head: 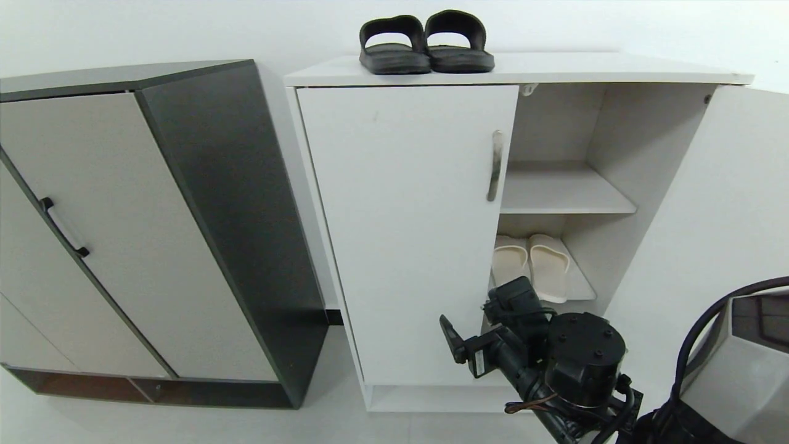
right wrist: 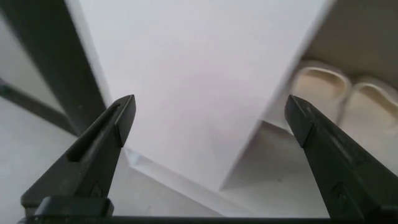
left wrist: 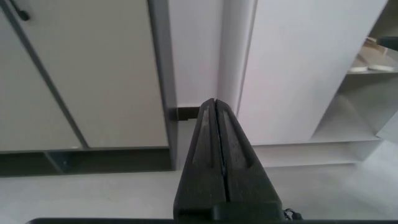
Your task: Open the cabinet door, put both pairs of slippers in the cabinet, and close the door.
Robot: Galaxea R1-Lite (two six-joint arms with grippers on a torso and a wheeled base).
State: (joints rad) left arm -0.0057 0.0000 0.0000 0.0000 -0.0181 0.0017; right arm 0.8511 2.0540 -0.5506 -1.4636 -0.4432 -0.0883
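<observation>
Black slippers (head: 426, 43) are sitting atop the white cabinet (head: 616, 66): probably light, rubbery and bendy, so pinching a strap suits. Right gripper (right wrist: 208, 109) fingers are standing spread, empty; left gripper (left wrist: 216, 106) fingers are pressing together.

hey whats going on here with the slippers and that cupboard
A robot is putting slippers away in the white cabinet. Its right door is open, and the white slippers sit on a lower shelf inside. The black slippers are on top of the cabinet. The right claw is open and empty, low in front of the closed left door. The left claw is shut on nothing.
</observation>
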